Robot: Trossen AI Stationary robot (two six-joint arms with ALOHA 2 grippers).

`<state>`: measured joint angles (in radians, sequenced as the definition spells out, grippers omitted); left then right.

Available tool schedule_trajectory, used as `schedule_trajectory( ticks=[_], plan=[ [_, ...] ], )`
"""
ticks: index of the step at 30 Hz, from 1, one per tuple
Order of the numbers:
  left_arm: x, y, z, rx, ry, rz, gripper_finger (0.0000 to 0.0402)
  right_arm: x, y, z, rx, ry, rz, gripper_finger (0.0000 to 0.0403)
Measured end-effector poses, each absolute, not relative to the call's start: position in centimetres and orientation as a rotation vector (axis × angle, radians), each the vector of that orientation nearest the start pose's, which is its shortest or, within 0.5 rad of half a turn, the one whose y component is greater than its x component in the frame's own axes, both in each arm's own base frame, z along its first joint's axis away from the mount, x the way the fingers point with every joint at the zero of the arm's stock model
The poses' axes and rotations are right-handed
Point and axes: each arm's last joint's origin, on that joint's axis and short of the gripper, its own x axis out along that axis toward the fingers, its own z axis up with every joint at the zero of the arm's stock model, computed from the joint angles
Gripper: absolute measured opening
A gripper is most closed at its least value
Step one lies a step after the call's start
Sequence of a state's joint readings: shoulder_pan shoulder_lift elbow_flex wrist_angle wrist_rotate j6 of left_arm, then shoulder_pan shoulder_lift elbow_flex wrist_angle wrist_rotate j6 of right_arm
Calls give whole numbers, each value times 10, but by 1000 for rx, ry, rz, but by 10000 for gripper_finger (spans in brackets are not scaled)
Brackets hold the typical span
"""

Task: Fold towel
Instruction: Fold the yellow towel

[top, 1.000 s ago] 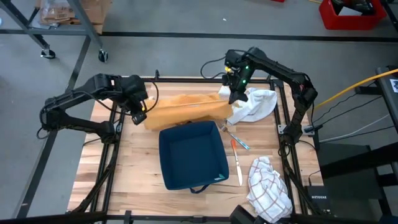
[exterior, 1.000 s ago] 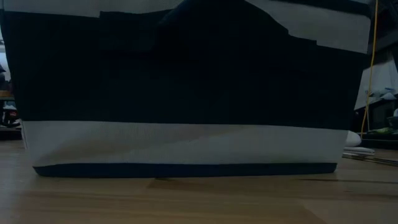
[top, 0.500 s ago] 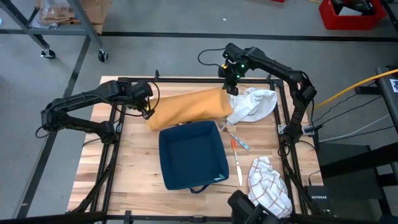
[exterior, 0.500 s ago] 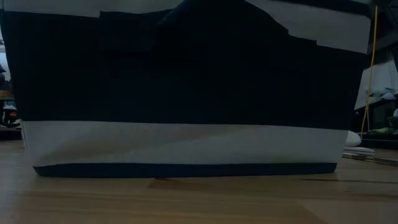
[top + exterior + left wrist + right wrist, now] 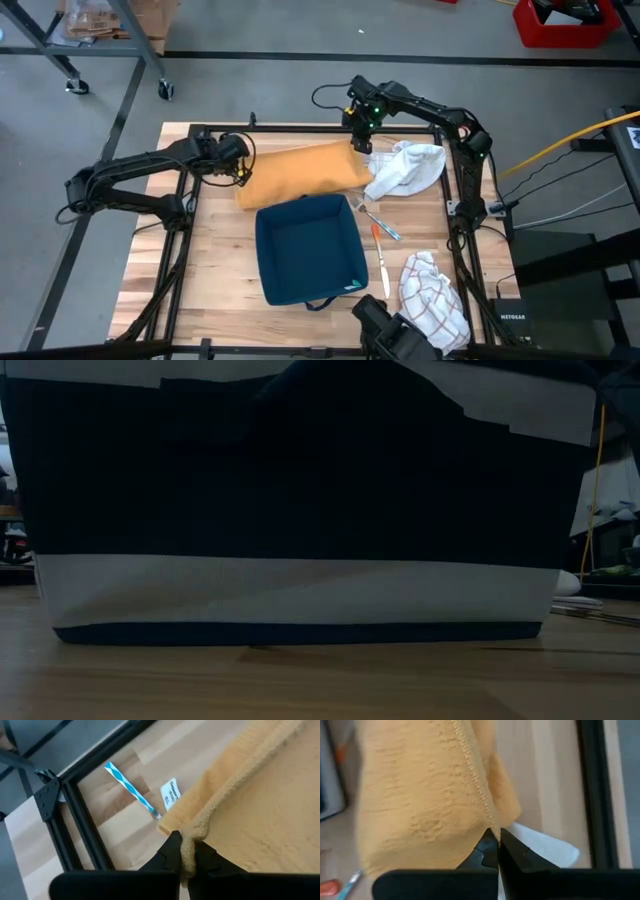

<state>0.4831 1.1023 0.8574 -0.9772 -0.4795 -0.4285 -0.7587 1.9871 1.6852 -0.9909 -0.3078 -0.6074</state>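
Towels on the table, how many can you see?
3: a yellow towel at the back, held by both grippers; a white one to its right; a checked one at the front right. More may be hidden.

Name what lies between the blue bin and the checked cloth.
In the high view, an orange-handled tool and a pale utensil lie on the table between them.

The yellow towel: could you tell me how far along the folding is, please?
Done: both grippers have hold of the yellow towel. In hand: the left gripper and the right gripper are shut on its edges at the table's far side. Left: it shows no neat finished fold, and no release.
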Motion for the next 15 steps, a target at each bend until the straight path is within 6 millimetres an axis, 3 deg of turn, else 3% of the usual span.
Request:
schedule_trajectory(
  ticks=[9,15],
  plan=[
    [154,120,218,-285,937,1212,0,309,-286,215,36,1215,-119,1],
    [146,139,214,-274,860,1290,0,314,-298,220,-74,1168,-234,1]
  ],
)
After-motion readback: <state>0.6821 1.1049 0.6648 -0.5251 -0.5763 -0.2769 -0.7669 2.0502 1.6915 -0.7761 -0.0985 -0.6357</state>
